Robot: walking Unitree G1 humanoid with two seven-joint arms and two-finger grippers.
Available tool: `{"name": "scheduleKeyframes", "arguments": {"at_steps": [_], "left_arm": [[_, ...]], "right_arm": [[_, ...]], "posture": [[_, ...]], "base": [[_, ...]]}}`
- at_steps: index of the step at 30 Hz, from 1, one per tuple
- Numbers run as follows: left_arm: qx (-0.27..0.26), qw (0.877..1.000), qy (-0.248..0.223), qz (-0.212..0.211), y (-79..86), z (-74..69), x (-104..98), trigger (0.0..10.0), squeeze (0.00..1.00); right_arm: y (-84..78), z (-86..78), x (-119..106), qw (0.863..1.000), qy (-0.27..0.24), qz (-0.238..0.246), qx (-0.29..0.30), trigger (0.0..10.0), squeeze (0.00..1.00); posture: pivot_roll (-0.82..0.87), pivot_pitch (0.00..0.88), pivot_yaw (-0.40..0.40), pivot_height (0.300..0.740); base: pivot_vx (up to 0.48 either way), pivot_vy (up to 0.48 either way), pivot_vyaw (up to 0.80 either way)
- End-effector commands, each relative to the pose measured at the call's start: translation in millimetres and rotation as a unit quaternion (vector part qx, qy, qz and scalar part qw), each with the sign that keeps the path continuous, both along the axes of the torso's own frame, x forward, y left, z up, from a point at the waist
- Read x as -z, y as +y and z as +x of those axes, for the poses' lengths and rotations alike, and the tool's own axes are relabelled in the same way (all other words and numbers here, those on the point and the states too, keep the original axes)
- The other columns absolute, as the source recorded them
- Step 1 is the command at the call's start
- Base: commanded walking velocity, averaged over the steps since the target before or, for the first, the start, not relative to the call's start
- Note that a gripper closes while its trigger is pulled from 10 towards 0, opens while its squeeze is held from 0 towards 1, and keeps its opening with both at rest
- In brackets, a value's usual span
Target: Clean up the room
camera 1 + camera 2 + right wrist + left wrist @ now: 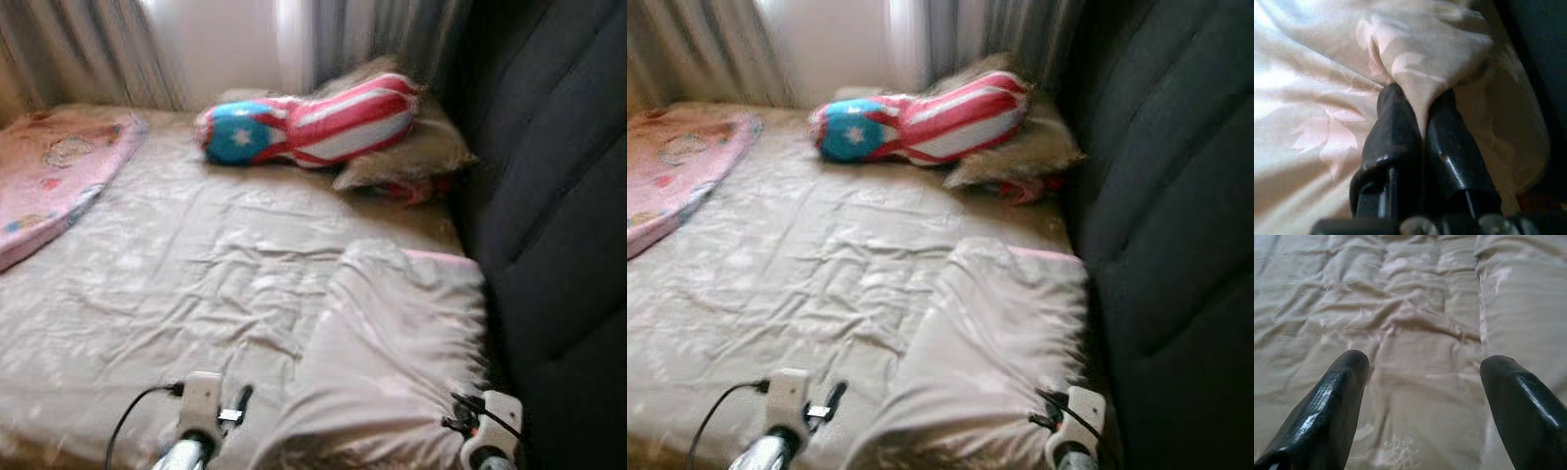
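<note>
A bed (147,294) is filling the room's corner, curtains hanging behind it and a dark padded headboard (558,196) rising along one side. A beige quilt (392,343) is lying folded back on the bed just beside the headboard, with a striped red, white and blue cushion (313,122) resting farther up near the curtains and a pink blanket (54,171) sitting well apart from the headboard. The right gripper (1422,127) is pinching a fold of the quilt, fingers closed tight on the cloth; the left gripper (1422,377) is hovering over the sheet with fingers spread wide, holding nothing. Spreading the quilt well probably means pulling steadily away from the headboard — keeping the pinch firm — while the left gripper takes another edge.
</note>
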State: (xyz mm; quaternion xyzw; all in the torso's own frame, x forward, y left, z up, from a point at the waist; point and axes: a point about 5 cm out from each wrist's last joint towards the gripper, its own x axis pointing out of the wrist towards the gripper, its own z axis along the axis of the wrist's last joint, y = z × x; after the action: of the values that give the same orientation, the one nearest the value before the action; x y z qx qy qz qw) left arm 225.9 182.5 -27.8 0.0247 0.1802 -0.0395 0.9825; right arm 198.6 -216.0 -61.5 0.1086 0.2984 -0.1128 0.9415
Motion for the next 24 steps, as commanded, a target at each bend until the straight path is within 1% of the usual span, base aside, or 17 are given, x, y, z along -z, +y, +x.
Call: {"name": "scheduleKeyframes", "arguments": {"at_steps": [1, 6, 8, 9, 11, 12, 17, 19, 24], "left_arm": [[0.004, 1.0, 0.002, -0.007, -5.5, -0.7, 1.3, 10.0, 0.0], [0.003, 1.0, 0.001, -0.006, -4.5, -0.8, 1.1, 10.0, 0.0], [0.001, 1.0, 0.002, -0.005, -2.8, -2.0, 1.7, 10.0, 0.0], [0.001, 1.0, 0.002, -0.005, -2.8, -2.0, 1.7, 10.0, 0.0], [0.001, 1.0, 0.003, -0.005, -2.4, -2.7, 2.3, 10.0, 0.0], [0.001, 1.0, 0.003, -0.005, -2.4, -2.7, 2.3, 10.0, 0.0], [0.003, 1.0, 0.004, -0.004, -3.8, -3.2, 2.7, 10.0, 0.0], [0.004, 1.0, 0.005, -0.004, -4.1, -3.2, 2.8, 10.0, 0.0], [0.002, 1.0, 0.006, -0.003, -2.8, -3.7, 3.0, 10.0, 0.0]], "right_arm": [[-16.0, 12.2, -13.4, 0.999, -0.039, -0.025, 0.027, 10.0, 0.0], [-26.0, 14.9, -17.2, 0.998, -0.033, -0.053, 0.033, 10.0, 0.0], [-40.5, 15.9, -22.7, 0.995, -0.036, -0.079, 0.058, 10.0, 0.0], [-40.5, 15.9, -22.7, 0.995, -0.036, -0.079, 0.058, 10.0, 0.0], [-47.2, 18.0, -26.9, 0.993, -0.041, -0.095, 0.06, 10.0, 0.0], [-47.2, 18.0, -26.9, 0.993, -0.041, -0.095, 0.06, 10.0, 0.0], [-67.8, 22.9, -37.8, 0.988, -0.045, -0.122, 0.089, 10.0, 0.0], [-72.4, 23.5, -39.7, 0.987, -0.041, -0.128, 0.093, 10.0, 0.0], [-73.7, 23.3, -40.1, 0.986, -0.04, -0.133, 0.092, 10.0, 0.0]], "posture": [[0.01, 0.0, -0.057, 0.74], [0.01, 0.0, -0.057, 0.74], [0.01, 0.0, -0.058, 0.74], [0.01, 0.0, -0.058, 0.74], [0.0, 0.0, -0.056, 0.74], [0.0, 0.0, -0.056, 0.74], [0.0, 0.0, -0.055, 0.74], [0.0, 0.0, -0.054, 0.74], [0.01, 0.0, -0.052, 0.74]], "base": [[0.0, 0.0, 0.0], [0.0, 0.0, 0.0], [0.0, 0.0, 0.0], [0.0, 0.0, 0.0], [0.0, 0.0, 0.0], [0.0, 0.0, 0.0], [0.0, 0.0, 0.0], [0.0, 0.0, 0.0], [0.0, 0.0, 0.0]]}}
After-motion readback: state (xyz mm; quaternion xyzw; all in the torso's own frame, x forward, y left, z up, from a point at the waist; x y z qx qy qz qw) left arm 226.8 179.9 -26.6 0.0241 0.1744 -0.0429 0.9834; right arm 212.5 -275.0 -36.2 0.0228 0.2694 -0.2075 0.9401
